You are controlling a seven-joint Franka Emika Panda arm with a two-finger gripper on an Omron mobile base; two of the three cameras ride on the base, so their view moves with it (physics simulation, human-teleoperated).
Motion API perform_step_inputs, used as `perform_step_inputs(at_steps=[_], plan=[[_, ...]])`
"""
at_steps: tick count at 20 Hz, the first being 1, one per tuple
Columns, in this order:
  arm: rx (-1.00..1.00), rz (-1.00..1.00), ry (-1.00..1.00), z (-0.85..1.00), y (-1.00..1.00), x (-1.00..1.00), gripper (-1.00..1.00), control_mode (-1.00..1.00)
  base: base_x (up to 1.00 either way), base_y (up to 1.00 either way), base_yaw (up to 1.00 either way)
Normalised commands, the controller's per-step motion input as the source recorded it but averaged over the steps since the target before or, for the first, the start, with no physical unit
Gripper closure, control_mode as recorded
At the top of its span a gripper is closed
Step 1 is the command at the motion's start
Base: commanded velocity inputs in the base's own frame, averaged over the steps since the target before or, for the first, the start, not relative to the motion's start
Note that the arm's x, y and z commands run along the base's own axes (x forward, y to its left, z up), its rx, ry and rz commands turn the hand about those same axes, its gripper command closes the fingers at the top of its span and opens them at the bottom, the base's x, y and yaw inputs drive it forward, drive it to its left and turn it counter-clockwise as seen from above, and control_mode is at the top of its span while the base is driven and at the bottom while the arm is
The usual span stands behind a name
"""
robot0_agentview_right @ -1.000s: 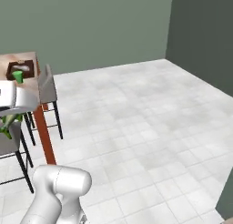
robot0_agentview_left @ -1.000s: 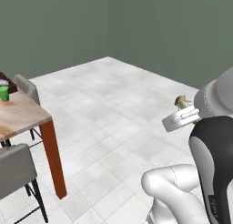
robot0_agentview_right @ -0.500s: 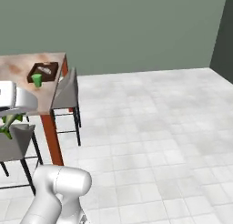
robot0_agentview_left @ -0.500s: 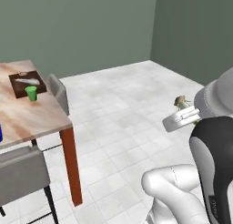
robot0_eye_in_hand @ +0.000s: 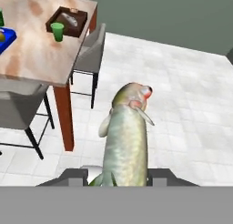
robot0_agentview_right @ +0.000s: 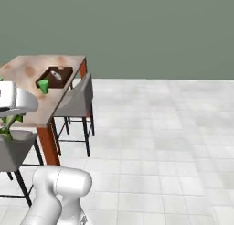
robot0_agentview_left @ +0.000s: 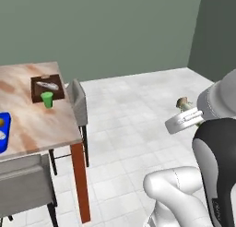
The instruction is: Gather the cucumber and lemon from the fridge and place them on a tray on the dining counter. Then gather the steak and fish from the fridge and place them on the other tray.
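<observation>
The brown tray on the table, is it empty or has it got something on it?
Not empty: the brown tray holds one pale thing, too small to identify.

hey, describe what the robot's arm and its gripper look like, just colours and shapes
The arm is glossy white, built of rounded, bulbous segments, with a large dark, nearly black section at the joint near the right edge of the left base view. The wrist end is a flat white block with ribbed grooves. In the hand view the gripper ends in two small dark grey, blocky finger tips. No cables are visible, but there is faint lettering on the dark section.
</observation>
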Motion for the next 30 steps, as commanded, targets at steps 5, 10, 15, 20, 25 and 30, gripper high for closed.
perform_step_inputs(at_steps=[5,10,15,20,25,30], plan=[[0.0,0.0,0.0,0.0,0.0,0.0,1.0,1.0,0.74,-0.47,0.34],[0.0,0.0,0.0,0.0,0.0,0.0,1.0,1.0,0.71,-0.5,0.33],[0.0,0.0,0.0,0.0,0.0,0.0,1.0,1.0,0.66,-0.49,0.32],[0.0,0.0,0.0,0.0,0.0,0.0,1.0,1.0,0.64,-0.48,0.32],[0.0,0.0,0.0,0.0,0.0,0.0,1.0,1.0,0.63,-0.47,0.31],[0.0,0.0,0.0,0.0,0.0,0.0,1.0,1.0,0.6,-0.45,0.3]])
